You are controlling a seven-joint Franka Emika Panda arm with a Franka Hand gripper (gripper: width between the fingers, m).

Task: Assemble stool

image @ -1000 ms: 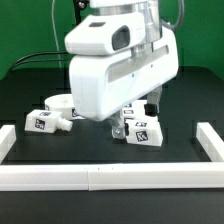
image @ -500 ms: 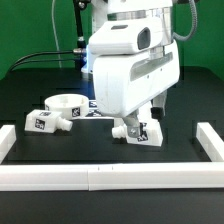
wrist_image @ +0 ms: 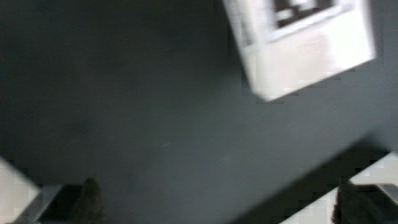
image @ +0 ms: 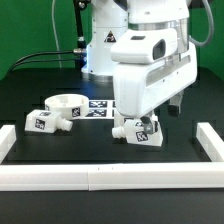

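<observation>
The round white seat (image: 68, 101) lies on the black table at the exterior view's left. One stubby tagged leg (image: 45, 122) lies in front of it. More tagged legs (image: 140, 131) lie clustered just below the arm's white hand. My gripper (image: 165, 110) hangs low over the table beside that cluster, mostly hidden by the hand. In the wrist view my gripper (wrist_image: 222, 205) is open, its dark fingers (wrist_image: 71, 202) wide apart with only black table between them. A tagged leg block (wrist_image: 294, 45) lies ahead of them, apart from the fingers.
The marker board (image: 98, 108) lies behind the legs, partly hidden by the arm. Long white rails border the table at the front (image: 100, 178), the exterior view's left (image: 8, 140) and right (image: 210, 141). Black cables run at the back left.
The arm has swung steadily toward the exterior view's right, uncovering the seat and marker board. The seat and legs have not moved.
</observation>
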